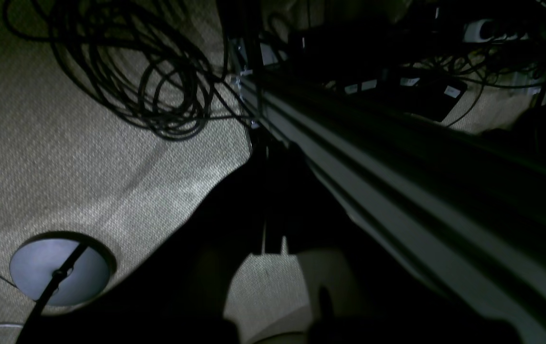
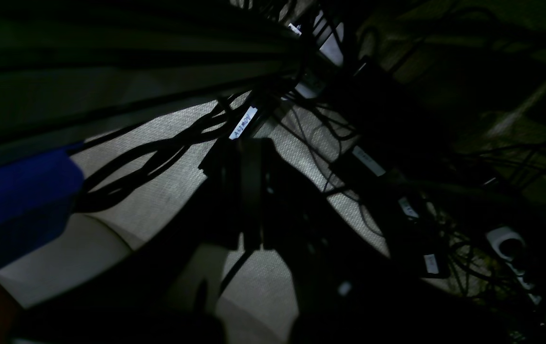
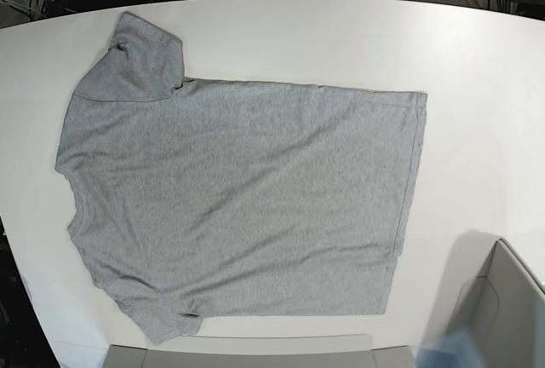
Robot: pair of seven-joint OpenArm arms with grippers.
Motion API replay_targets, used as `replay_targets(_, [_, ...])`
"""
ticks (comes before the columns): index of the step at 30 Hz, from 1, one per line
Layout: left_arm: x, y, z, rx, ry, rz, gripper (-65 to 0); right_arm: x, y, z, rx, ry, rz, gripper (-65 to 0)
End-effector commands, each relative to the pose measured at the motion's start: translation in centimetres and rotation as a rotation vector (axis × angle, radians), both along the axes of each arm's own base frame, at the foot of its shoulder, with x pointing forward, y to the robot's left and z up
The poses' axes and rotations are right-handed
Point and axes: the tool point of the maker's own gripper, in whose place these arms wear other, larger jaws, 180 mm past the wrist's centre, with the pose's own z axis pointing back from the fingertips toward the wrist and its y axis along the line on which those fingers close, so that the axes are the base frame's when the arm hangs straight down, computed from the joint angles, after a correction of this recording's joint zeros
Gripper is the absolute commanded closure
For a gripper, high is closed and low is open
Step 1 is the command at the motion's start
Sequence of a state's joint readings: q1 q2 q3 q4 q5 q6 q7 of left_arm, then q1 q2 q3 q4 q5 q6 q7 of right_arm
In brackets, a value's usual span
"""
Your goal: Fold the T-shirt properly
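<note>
The heather-grey T-shirt (image 3: 238,198) lies spread flat, plain side up, on the white table (image 3: 477,61) in the base view. Its collar and sleeves are toward the left and its hem toward the right. One sleeve is at the top left and the other at the bottom left. Parts of both arms show at the top edge of the base view. Both wrist views look down at the floor beside the table. My left gripper (image 1: 273,157) and my right gripper (image 2: 244,153) are dark silhouettes with their fingers pressed together, holding nothing.
A grey bin (image 3: 498,308) stands at the table's bottom right corner. A grey edge (image 3: 255,357) runs along the front. Below are carpet, coiled cables (image 1: 158,81), a metal frame rail (image 1: 397,157), a round stand base (image 1: 60,267) and power bricks (image 2: 373,167).
</note>
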State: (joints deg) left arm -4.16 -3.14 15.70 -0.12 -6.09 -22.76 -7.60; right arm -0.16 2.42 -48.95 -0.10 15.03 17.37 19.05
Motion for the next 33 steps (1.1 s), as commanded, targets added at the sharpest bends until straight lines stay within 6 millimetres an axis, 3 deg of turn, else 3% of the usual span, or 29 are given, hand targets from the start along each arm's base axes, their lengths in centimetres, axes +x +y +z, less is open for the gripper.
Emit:
replay_targets(1, [0.4, -0.2, 0.1, -0.008, -0.011, -0.002, 0.0, -0.4, 0.2, 0.1, 0.019, 0.008, -0.005, 0.0])
replay_targets(10, [-0.8, -0.2, 0.0, -0.007, 0.013, -0.008, 0.0, -1.4, 0.7, 0.2, 0.026, 0.024, -0.012, 0.0])
replay_targets(13, [-2.2, -0.1, -0.1, -0.006, 0.032, -0.007, 0.0, -1.6, 0.8, 0.2, 0.028, 0.026, -0.002, 0.0])
replay_targets(33, [-2.5, -0.4, -0.1, -0.012, 0.037, 0.004, 0.0, -2.1, 0.7, 0.2, 0.026, 0.036, -0.024, 0.0])
